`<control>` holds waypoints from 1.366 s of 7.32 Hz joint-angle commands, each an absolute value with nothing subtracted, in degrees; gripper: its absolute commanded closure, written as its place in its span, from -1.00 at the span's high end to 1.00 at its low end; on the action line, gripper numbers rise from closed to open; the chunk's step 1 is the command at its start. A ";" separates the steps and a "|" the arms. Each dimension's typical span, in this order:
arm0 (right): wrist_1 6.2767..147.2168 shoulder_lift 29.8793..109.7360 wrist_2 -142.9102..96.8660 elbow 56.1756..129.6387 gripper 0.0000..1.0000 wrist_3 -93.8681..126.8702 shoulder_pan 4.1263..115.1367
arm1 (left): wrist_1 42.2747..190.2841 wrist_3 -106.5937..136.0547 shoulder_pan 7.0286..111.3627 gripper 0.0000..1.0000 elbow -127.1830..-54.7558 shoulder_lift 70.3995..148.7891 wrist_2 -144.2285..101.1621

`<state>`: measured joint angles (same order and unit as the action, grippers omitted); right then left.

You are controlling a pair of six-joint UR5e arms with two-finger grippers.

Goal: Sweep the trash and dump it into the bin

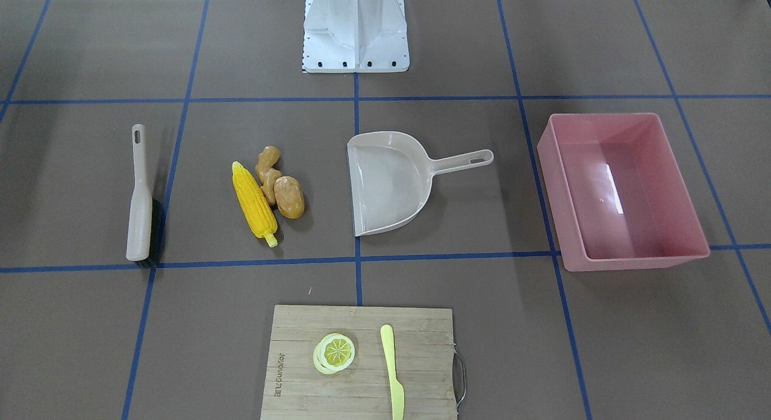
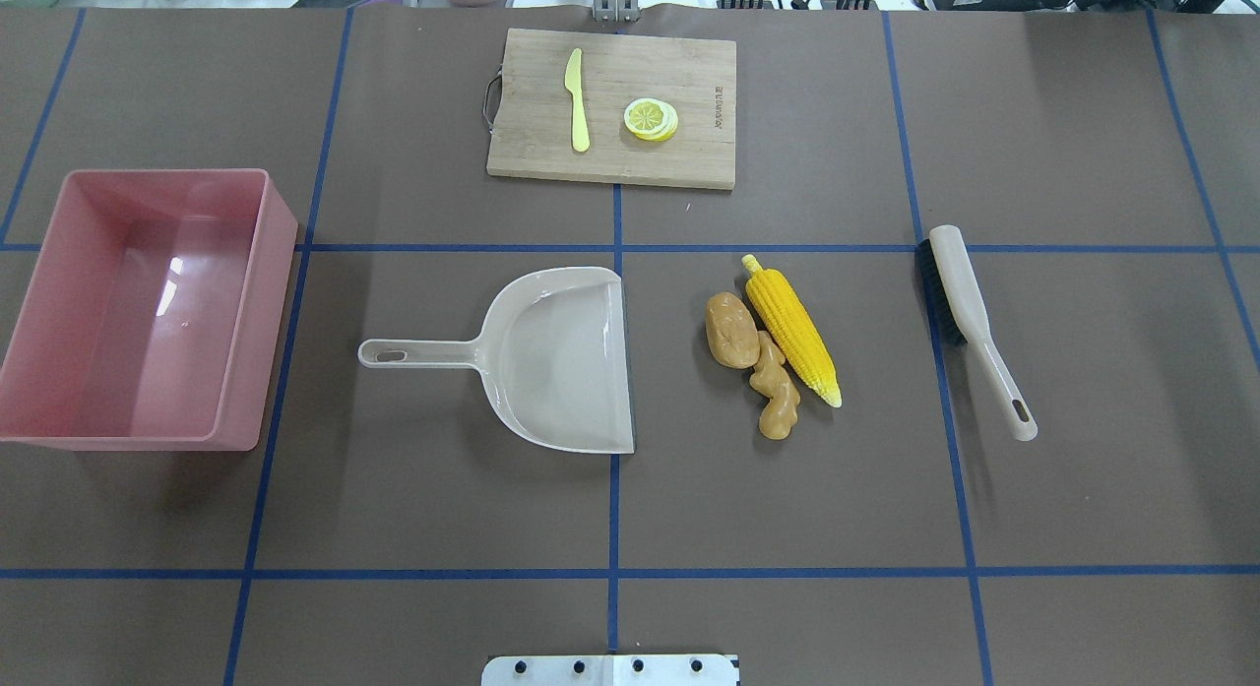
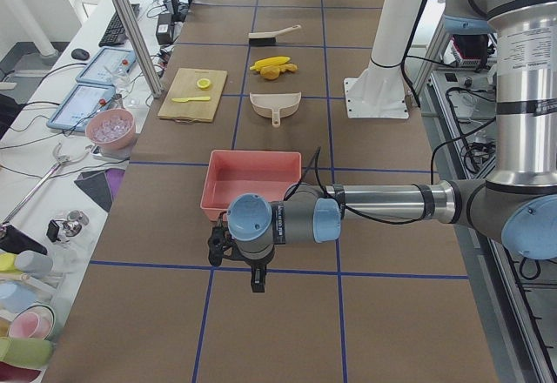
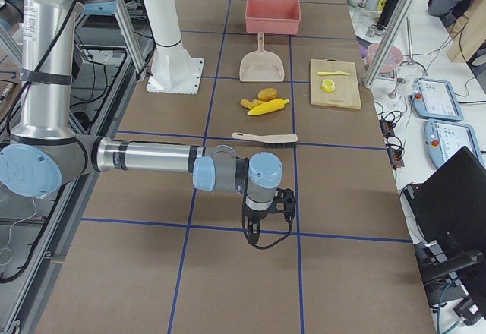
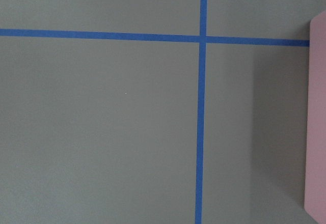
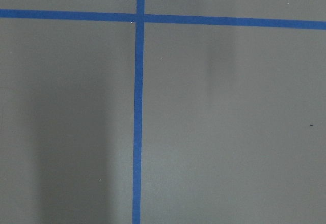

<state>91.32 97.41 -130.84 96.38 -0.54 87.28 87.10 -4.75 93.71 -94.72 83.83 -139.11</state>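
A brown table (image 2: 630,509) marked with a blue tape grid is seen from above. The trash is gathered in a tight cluster right of centre: a yellow corn cob (image 2: 790,329) is laid diagonally, with a glossy potato (image 2: 731,330) just beside it on its left and a knobbly ginger root (image 2: 777,403) touching both. A beige dustpan (image 2: 561,356) is placed near the cluster, its open mouth turned toward the trash and its handle pointed at the pink bin (image 2: 258,302), which is set well apart at the table's left and contains nothing. A brush (image 2: 970,317) is laid to the right of the corn. At the far edge, a lemon slice (image 2: 650,118) and a yellow knife (image 2: 577,100) are set on a wooden cutting board (image 2: 679,159). The left gripper (image 3: 258,284) and right gripper (image 4: 258,231) are held low over bare table beyond the two ends of the layout; whether either claw is apart or together cannot be told.
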 commanded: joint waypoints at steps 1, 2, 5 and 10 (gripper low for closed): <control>91.32 97.03 -130.96 96.59 1.00 -0.35 87.28 | 87.10 -4.75 93.87 0.96 -94.92 83.85 -138.87; 91.32 96.86 -131.04 97.20 1.00 -0.26 87.28 | 86.84 -4.66 93.87 0.96 -95.10 83.85 -138.78; 91.32 96.68 -131.75 98.96 1.00 -0.09 87.10 | 86.49 -4.57 94.04 0.96 -96.15 83.94 -138.87; 91.23 92.14 -133.61 98.79 1.00 12.23 72.13 | 74.43 -4.57 93.52 0.96 -107.46 87.95 -138.52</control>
